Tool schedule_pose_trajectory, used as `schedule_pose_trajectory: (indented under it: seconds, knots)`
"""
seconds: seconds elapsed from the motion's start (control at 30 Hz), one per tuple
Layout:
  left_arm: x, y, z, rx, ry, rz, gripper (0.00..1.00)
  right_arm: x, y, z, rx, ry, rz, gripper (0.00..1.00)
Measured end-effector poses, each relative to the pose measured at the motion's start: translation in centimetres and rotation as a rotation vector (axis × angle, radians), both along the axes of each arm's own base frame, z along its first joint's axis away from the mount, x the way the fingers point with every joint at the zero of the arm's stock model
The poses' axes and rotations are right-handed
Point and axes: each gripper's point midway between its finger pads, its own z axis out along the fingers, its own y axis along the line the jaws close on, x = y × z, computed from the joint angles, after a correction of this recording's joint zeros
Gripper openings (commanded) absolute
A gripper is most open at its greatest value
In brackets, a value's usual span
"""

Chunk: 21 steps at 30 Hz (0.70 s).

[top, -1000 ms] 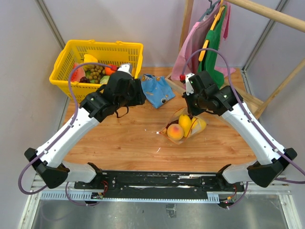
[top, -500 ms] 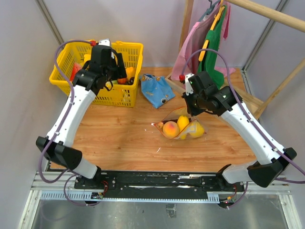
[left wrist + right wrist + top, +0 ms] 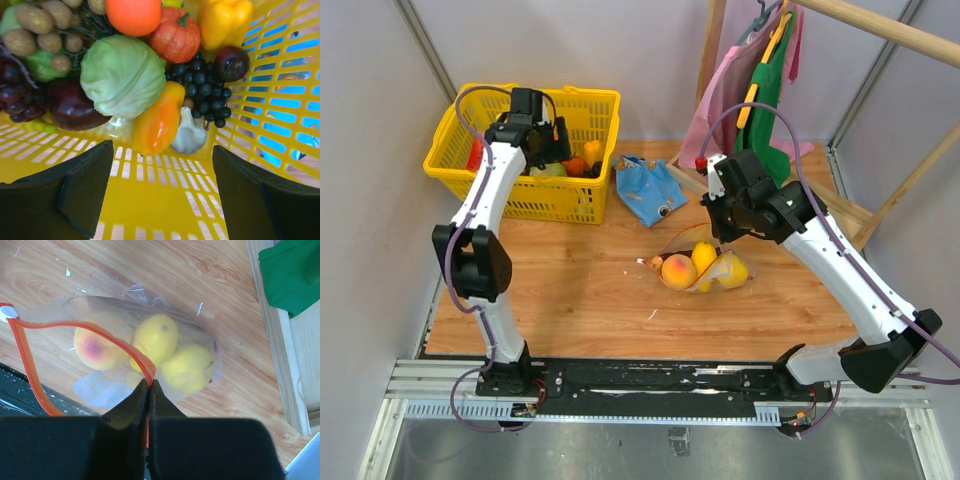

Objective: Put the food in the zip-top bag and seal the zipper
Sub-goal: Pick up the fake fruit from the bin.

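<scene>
Beneath right fingers (image 3: 134,407) clamped on its zipper (image 3: 143,363) lies the bag (image 3: 165,321); left fingers (image 3: 85,186) spread.

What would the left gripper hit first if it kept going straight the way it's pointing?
Probably the orange-yellow toy fruit in the yellow basket, beside the cabbage; the left gripper points at it, though depth is unclear.

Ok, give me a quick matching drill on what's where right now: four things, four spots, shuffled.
Things:
1. peach
2. cabbage
3. blue pouch
4. orange strip

Places:
A. in the yellow basket
B. lying on the table
C. pinched in the right jaws
D. inside the clear bag

Pairs: 1-D, 2-A, 3-B, 4-C.
</scene>
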Motion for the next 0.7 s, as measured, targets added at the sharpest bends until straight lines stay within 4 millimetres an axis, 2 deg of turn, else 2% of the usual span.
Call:
schedule_pose_trajectory:
  seconds: [0.17,0.37,0.57,0.7]
  knots:
    - [1.0,-0.6,-4.2,-0.034,0.100,-0.042,0.79,0.1,0.1,-0.1,0.000,-0.001,0.001,0.01]
    - [1.6,-1.2,-7.7,-0.044,0.189,-0.070,0.77,0.3,0.2,-0.1,-0.001,-0.002,0.003,0.01]
    - [0.8,-0.5,-11.5,-0.031,0.304,-0.057,0.78,0.4,0.3,-0.1,0.002,-0.006,0.004,0.01]
    - [0.2,-0.4,-13.4,-0.024,0.357,-0.058,0.79,0.6,0.5,-0.1,0.005,-0.007,0.005,0.01]
